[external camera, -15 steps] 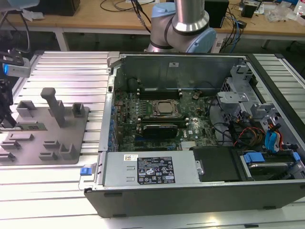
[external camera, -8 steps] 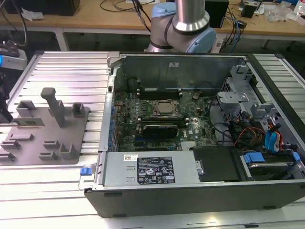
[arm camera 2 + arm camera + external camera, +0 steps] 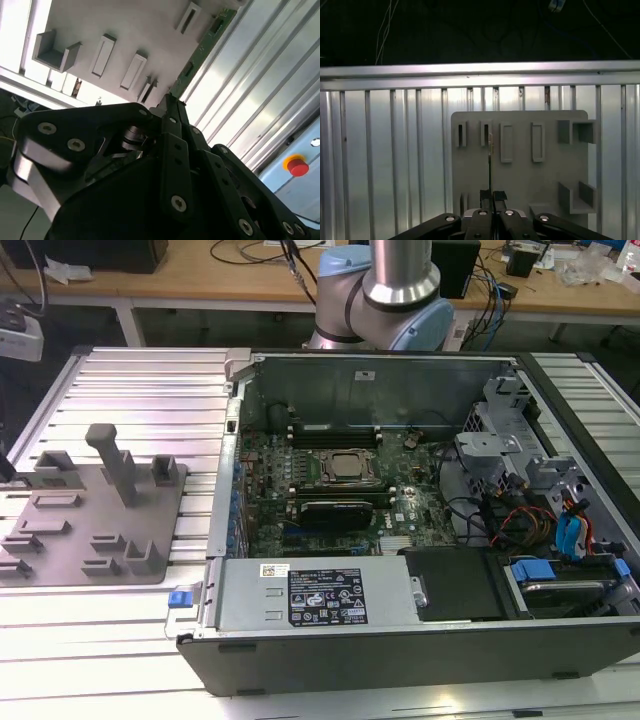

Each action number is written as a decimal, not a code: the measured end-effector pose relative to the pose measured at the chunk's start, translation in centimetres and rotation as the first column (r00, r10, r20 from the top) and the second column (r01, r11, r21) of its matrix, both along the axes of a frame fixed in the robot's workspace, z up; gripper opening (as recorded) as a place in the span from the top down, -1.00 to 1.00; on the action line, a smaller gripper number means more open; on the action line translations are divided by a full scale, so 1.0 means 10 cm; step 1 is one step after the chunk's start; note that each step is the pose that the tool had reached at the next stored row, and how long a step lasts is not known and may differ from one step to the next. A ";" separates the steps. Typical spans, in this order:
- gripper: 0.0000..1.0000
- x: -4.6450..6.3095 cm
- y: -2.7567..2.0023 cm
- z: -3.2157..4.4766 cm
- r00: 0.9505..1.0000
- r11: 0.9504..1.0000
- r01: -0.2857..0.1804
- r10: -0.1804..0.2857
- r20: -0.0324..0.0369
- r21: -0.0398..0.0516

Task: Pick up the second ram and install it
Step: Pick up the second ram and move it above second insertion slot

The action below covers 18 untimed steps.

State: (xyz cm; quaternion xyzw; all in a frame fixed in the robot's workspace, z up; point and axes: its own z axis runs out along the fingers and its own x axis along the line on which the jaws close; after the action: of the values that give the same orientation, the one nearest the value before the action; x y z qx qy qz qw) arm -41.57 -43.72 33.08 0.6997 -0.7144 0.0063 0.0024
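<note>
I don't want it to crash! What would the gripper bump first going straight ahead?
Likely the grey slotted plate; the memory stick pinched in the gripper points at it and would touch first, though depth is unclear.

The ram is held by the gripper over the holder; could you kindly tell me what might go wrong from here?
1. The gripper pinches the ram by one end, most of it sticking out, so it may pivot or slip.
2. It hangs over the holder; a low move might catch a raised pocket.
3. The case is crowded around the slots, so a tilted ram could jam.
</note>
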 end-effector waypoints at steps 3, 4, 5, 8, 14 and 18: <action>0.81 0.00 0.005 0.127 1.000 1.000 0.000 0.000 0.002 0.000; 0.81 0.00 0.006 0.160 1.000 1.000 0.000 0.000 0.003 0.000; 0.81 0.00 0.007 0.182 1.000 1.000 0.000 0.000 0.003 0.000; 0.81 0.00 0.011 0.265 1.000 1.000 0.000 0.000 0.004 0.000; 0.81 0.00 0.016 0.339 1.000 1.000 0.000 0.000 0.005 0.000; 0.81 0.00 0.027 0.419 1.000 1.000 0.000 0.000 0.007 0.000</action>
State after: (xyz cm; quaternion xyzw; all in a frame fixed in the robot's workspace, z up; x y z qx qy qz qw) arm -41.58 -43.45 37.27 0.6997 -0.7144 0.0088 -0.0001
